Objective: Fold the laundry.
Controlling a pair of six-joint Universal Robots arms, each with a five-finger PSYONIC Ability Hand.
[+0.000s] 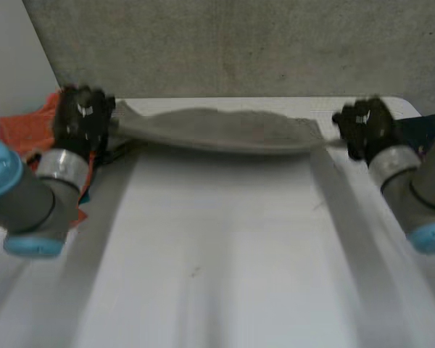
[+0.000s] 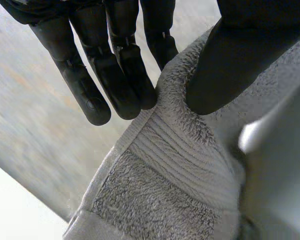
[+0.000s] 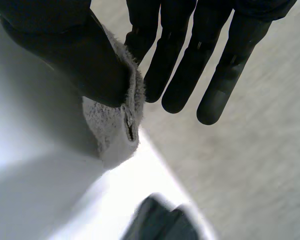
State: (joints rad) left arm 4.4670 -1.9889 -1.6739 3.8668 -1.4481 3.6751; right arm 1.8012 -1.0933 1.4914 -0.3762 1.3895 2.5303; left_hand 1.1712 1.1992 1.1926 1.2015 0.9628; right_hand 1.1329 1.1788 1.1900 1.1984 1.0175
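**Q:** Why do we hold the grey towel [image 1: 217,130] stretched across the far part of the table [image 1: 217,261]?

**A:** In our judgement, tension flattens it before the first fold. At left, the left hand [image 1: 83,116] pinches one end between thumb and straight fingers. At right, the right hand [image 1: 366,127] pinches the other end likewise.

**Q:** And the arm pose?

**A:** Both arms extend toward the far side, with the hands well apart and level.

Left hand [image 1: 83,119] and right hand [image 1: 364,129], held wide apart, each thumb-pinch the towel [image 1: 217,130].
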